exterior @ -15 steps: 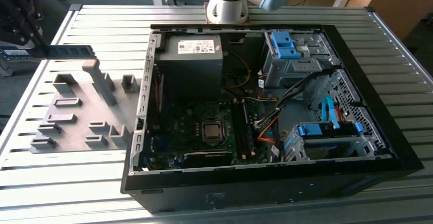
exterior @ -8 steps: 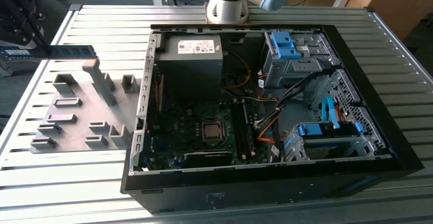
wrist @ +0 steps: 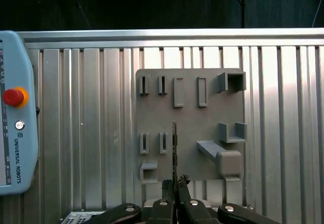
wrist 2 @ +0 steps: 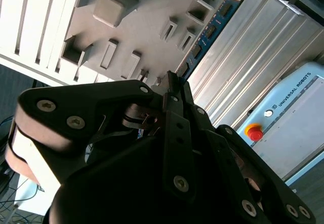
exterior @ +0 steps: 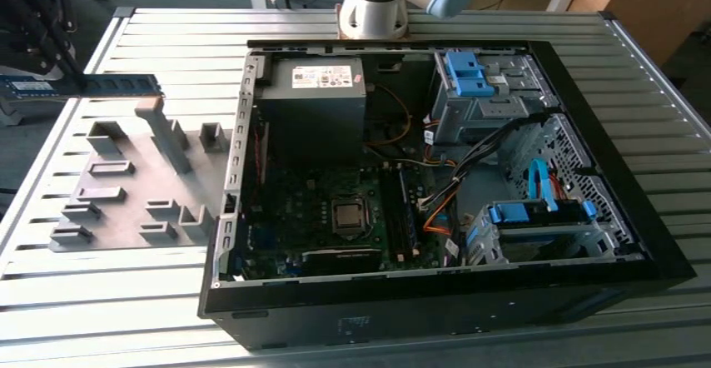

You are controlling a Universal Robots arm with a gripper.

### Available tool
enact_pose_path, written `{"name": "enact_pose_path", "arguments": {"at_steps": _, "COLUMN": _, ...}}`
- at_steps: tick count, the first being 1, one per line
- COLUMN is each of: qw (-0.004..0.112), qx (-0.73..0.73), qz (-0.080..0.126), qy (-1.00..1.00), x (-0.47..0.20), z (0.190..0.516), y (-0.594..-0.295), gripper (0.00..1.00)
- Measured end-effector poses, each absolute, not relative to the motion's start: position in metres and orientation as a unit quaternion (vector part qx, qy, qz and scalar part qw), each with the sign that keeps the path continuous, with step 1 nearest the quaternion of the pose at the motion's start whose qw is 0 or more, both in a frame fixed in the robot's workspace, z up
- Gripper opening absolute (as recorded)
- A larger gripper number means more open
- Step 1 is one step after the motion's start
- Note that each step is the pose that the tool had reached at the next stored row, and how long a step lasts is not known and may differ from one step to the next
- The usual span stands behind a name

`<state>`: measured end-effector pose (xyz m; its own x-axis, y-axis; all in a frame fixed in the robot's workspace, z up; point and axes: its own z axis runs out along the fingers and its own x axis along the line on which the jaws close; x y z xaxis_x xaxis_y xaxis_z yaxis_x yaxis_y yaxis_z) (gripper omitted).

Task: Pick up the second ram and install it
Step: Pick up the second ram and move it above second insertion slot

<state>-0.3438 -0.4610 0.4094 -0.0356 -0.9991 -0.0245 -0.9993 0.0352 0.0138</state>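
Closest to the lens in the first wrist view, the gripper [wrist: 174, 183] is clamped near the middle of the second ram [wrist: 174, 148]. The stick juts edge-on from its fingertips over the grey tray [wrist: 187, 117] on the slatted tabletop [wrist: 91, 133]. In the exterior view, the open computer case [exterior: 444, 176] stands beside the tray.

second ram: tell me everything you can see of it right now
The second ram is a long, thin, flat blue-green circuit board with a row of dark chips along its face. Edge-on in the first wrist view it is only a narrow line. The hand is shut on it near the middle, and nothing else visibly touches it. It is held roughly level above the grey tray at the exterior view's left, outside the open computer case.
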Motion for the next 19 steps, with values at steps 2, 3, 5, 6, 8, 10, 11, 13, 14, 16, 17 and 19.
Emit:
{"name": "enact_pose_path", "arguments": {"at_steps": 2, "qw": 0.004, "qx": -0.694, "qz": 0.013, "qy": 0.719, "x": -0.3429, "z": 0.4095, "y": -0.461, "gripper": 0.14}}
{"name": "enact_pose_path", "arguments": {"at_steps": 3, "qw": 0.004, "qx": -0.694, "qz": 0.013, "qy": 0.719, "x": -0.3426, "z": 0.4094, "y": -0.461, "gripper": 0.14}}
{"name": "enact_pose_path", "arguments": {"at_steps": 5, "qw": 0.004, "qx": -0.694, "qz": 0.013, "qy": 0.719, "x": -0.3421, "z": 0.4094, "y": -0.461, "gripper": 0.14}}
{"name": "enact_pose_path", "arguments": {"at_steps": 6, "qw": 0.004, "qx": -0.694, "qz": 0.013, "qy": 0.719, "x": -0.3418, "z": 0.4094, "y": -0.461, "gripper": 0.14}}
{"name": "enact_pose_path", "arguments": {"at_steps": 8, "qw": 0.004, "qx": -0.694, "qz": 0.013, "qy": 0.719, "x": -0.3412, "z": 0.4094, "y": -0.461, "gripper": 0.14}}
{"name": "enact_pose_path", "arguments": {"at_steps": 10, "qw": 0.004, "qx": -0.694, "qz": 0.013, "qy": 0.719, "x": -0.3402, "z": 0.4095, "y": -0.461, "gripper": 0.14}}
{"name": "enact_pose_path", "arguments": {"at_steps": 11, "qw": 0.004, "qx": -0.694, "qz": 0.013, "qy": 0.719, "x": -0.3397, "z": 0.4095, "y": -0.461, "gripper": 0.14}}
{"name": "enact_pose_path", "arguments": {"at_steps": 13, "qw": 0.004, "qx": -0.694, "qz": 0.013, "qy": 0.719, "x": -0.3391, "z": 0.4094, "y": -0.461, "gripper": 0.14}}
{"name": "enact_pose_path", "arguments": {"at_steps": 14, "qw": 0.004, "qx": -0.694, "qz": 0.013, "qy": 0.719, "x": -0.3389, "z": 0.4094, "y": -0.461, "gripper": 0.14}}
{"name": "enact_pose_path", "arguments": {"at_steps": 16, "qw": 0.004, "qx": -0.694, "qz": 0.013, "qy": 0.719, "x": -0.3383, "z": 0.4094, "y": -0.461, "gripper": 0.14}}
{"name": "enact_pose_path", "arguments": {"at_steps": 17, "qw": 0.004, "qx": -0.694, "qz": 0.013, "qy": 0.719, "x": -0.338, "z": 0.4094, "y": -0.461, "gripper": 0.14}}
{"name": "enact_pose_path", "arguments": {"at_steps": 19, "qw": 0.004, "qx": -0.694, "qz": 0.013, "qy": 0.719, "x": -0.3372, "z": 0.4094, "y": -0.461, "gripper": 0.14}}
